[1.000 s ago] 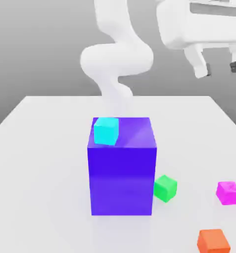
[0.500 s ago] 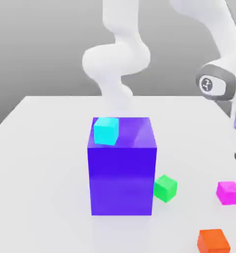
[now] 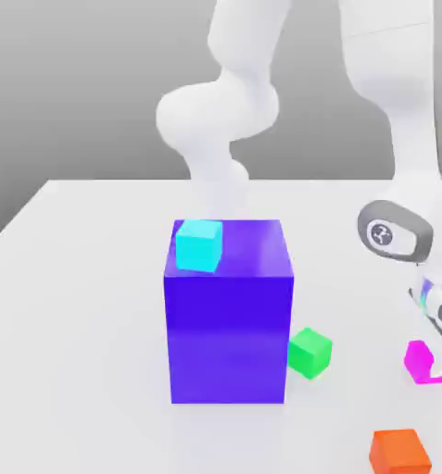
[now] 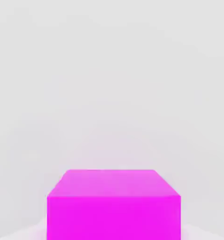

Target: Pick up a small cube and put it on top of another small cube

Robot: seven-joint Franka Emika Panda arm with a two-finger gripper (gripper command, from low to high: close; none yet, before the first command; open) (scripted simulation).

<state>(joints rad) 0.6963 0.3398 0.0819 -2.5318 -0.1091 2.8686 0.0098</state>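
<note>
A small magenta cube [image 3: 415,357] lies on the white table [image 3: 76,305] at the exterior view's right. My gripper [image 3: 429,364] has come down onto it and is shut on it, and a white finger covers the cube's right side. In the hand view the magenta cube [image 4: 113,206] sits very close, resting on the table. Other small cubes are a cyan one [image 3: 199,245] on top of the big blue block [image 3: 229,324], a green one [image 3: 309,353] by that block's right foot, and an orange one [image 3: 400,452] at the front right.
The tall blue block stands in the middle of the table, left of my hand. The arm's white links [image 3: 391,111] rise above the magenta cube, and its base column [image 3: 215,120] stands behind the block.
The arm swung down from high at the upper right to the magenta cube. The gripper went from open to shut around that cube. The other cubes stayed put.
</note>
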